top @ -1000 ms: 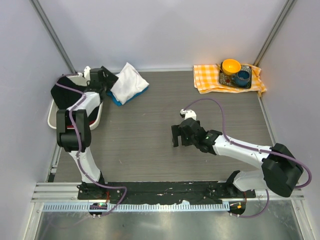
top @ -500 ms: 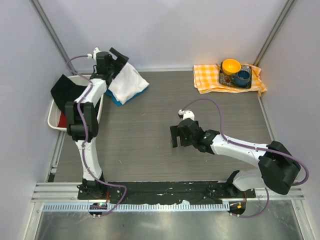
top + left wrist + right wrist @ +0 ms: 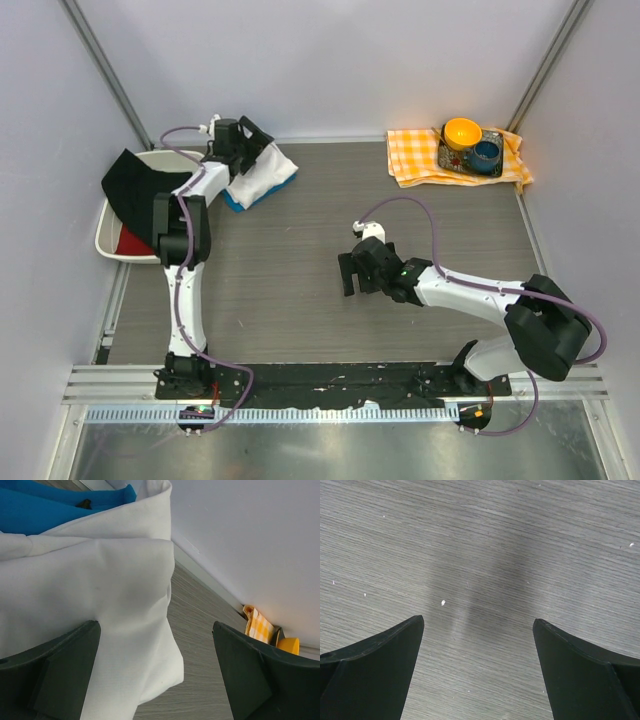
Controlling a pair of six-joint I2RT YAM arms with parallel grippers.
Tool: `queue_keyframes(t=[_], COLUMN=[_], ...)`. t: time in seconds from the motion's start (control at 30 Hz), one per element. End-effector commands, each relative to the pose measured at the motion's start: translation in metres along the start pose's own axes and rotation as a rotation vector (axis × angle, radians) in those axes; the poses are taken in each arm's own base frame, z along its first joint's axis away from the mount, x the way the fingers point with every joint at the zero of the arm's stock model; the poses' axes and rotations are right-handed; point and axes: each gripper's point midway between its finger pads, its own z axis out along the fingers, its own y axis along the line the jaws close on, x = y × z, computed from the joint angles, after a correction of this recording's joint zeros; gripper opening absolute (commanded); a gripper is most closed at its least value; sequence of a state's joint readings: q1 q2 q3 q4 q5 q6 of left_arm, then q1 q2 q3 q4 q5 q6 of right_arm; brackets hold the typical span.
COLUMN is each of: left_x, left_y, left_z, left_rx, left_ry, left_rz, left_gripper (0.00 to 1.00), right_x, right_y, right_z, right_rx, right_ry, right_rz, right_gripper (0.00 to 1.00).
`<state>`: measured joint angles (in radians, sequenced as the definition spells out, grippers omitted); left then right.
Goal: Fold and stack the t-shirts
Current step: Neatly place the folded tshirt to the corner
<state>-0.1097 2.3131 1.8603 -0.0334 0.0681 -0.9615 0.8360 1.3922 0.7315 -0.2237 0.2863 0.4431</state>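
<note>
The white t-shirt lies folded at the back left of the table, on top of the blue t-shirt, which shows only along its edges. My left gripper hovers at the stack's far corner, open. In the left wrist view the white t-shirt fills the space under the left gripper, with the blue t-shirt behind it and nothing pinched. My right gripper hangs open over bare table in the middle. The right wrist view shows only wood grain below the right gripper.
A white bin at the left edge holds a black cloth and something red. At the back right an orange-and-white checked cloth carries a tray with an orange bowl and a blue cup. Walls close in behind and beside.
My left arm has swung from over the bin toward the back wall and right, ending at the stacked shirts. The right gripper has barely moved. Both stayed open.
</note>
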Motion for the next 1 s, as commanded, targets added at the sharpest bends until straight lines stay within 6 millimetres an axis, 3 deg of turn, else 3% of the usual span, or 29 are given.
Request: queue_keyframes(t=[0.0,0.17,0.3,0.47,0.73,0.93,0.97], left_x=[0.015,0.049,0.068,0.098,0.150,0.154,0.140], left_y=[0.017,0.025,0.023,0.007,0.008,-0.001,-0.019], left_z=[0.022,0.046,0.048,0.040,0.020,-0.003,-0.013], left_rx=[0.006,0.034,0.067,0.162,0.225,0.284,0.317], left_ry=[0.035,0.159,0.240,0.385,0.553,0.554,0.520], left_rz=[0.034,0.103,0.149,0.198,0.289,0.276,0.288], left_gripper=[1.00,1.00,1.00,0.99,0.99,1.00,1.00], right_x=[-0.023,-0.022,-0.023,-0.023,-0.025,-0.025,-0.025], right_y=[0.009,0.007,0.006,0.008,0.012,0.013,0.014], right_z=[-0.005,-0.009,-0.013,-0.014,-0.021,-0.024,-0.024], right_rx=[-0.024,-0.024,-0.027,-0.039,-0.069,-0.078,-0.079], right_ry=[-0.072,-0.076,-0.081,-0.079,-0.094,-0.099,-0.102], right_rz=[0.013,0.022,0.027,0.035,0.059,0.065,0.066], right_gripper=[0.97,0.97,0.97,0.97,0.97,0.97,0.97])
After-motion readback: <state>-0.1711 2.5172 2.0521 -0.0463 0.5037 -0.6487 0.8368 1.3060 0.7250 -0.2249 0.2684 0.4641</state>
